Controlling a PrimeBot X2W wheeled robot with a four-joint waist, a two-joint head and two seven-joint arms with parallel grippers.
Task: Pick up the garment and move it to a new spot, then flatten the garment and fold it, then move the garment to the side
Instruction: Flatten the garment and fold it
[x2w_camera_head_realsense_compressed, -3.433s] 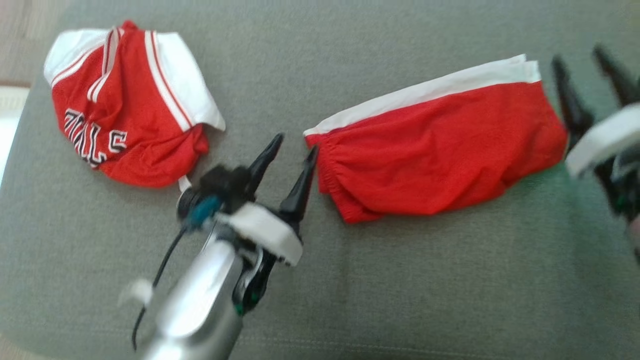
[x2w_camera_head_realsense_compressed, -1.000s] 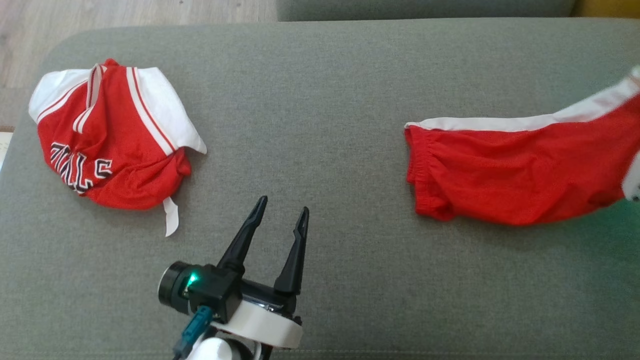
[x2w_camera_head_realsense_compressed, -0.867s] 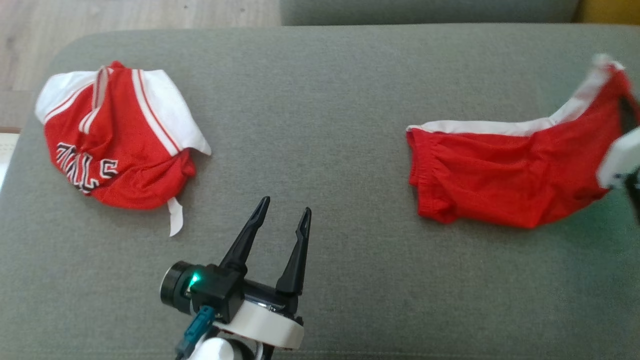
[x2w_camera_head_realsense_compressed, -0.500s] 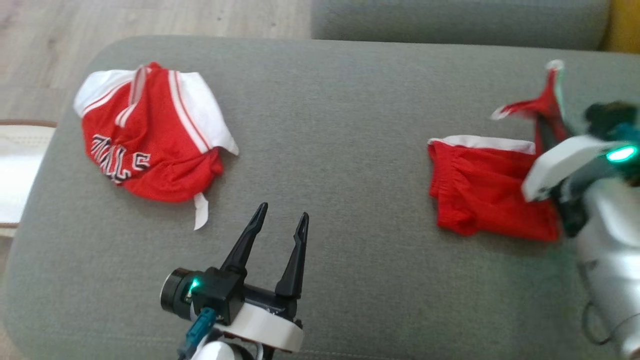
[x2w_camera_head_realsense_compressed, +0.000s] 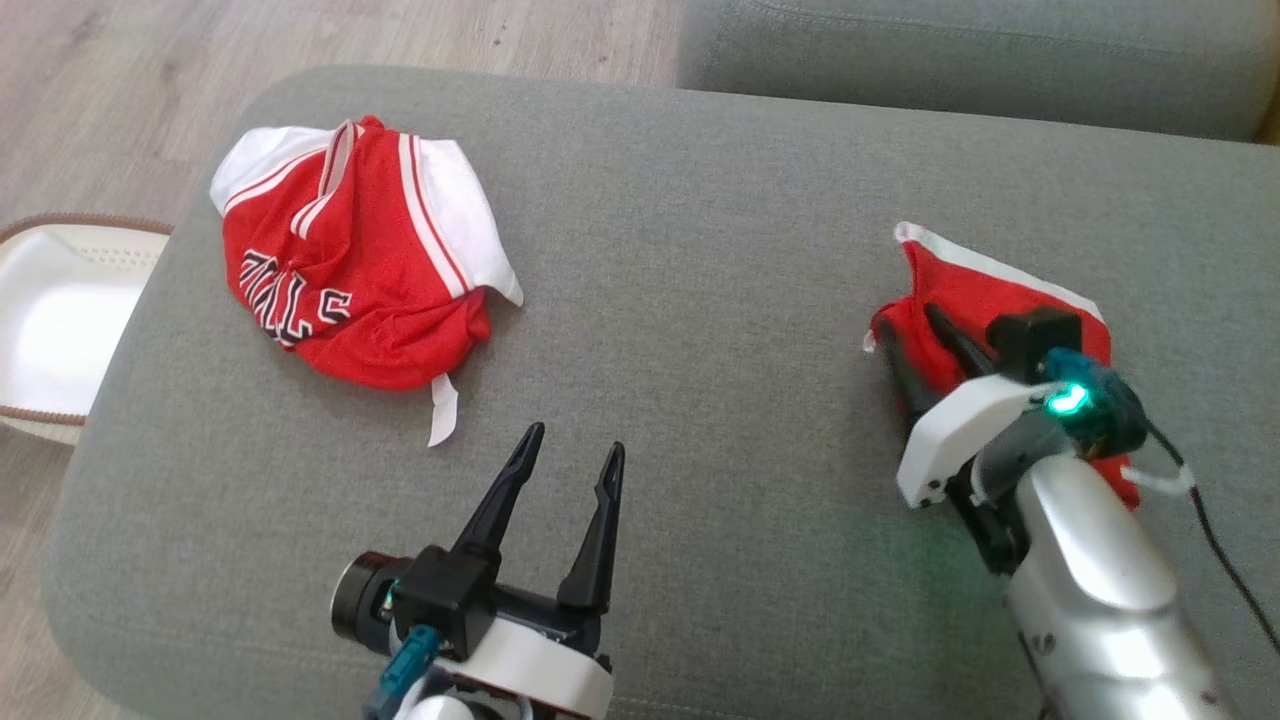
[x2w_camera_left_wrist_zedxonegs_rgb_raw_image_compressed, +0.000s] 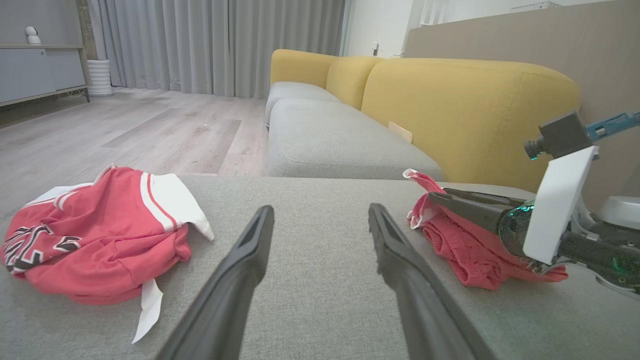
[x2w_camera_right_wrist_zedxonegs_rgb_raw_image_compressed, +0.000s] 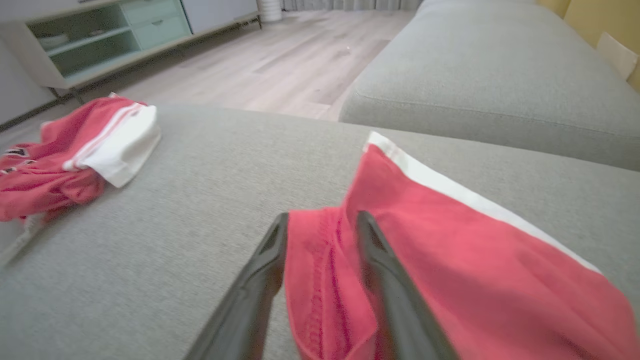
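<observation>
The right gripper (x2w_camera_head_realsense_compressed: 905, 322), at the right of the head view, has its two fingers parted astride the elastic edge of the red shorts (x2w_camera_head_realsense_compressed: 1000, 290). The shorts lie doubled over on the grey sofa cushion (x2w_camera_head_realsense_compressed: 700, 200), so this looks like a letting-go that leaves the fold to rest on its own. The left gripper (x2w_camera_head_realsense_compressed: 575, 440), bottom centre, hangs spread and empty over bare cushion, probably kept clear, while a crumpled red-and-white jersey (x2w_camera_head_realsense_compressed: 350, 270) sits upper left, well apart.

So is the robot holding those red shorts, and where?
Cannot tell: the right gripper has parted fingers straddling the red shorts at their gathered edge. The left gripper holds nothing.
</observation>
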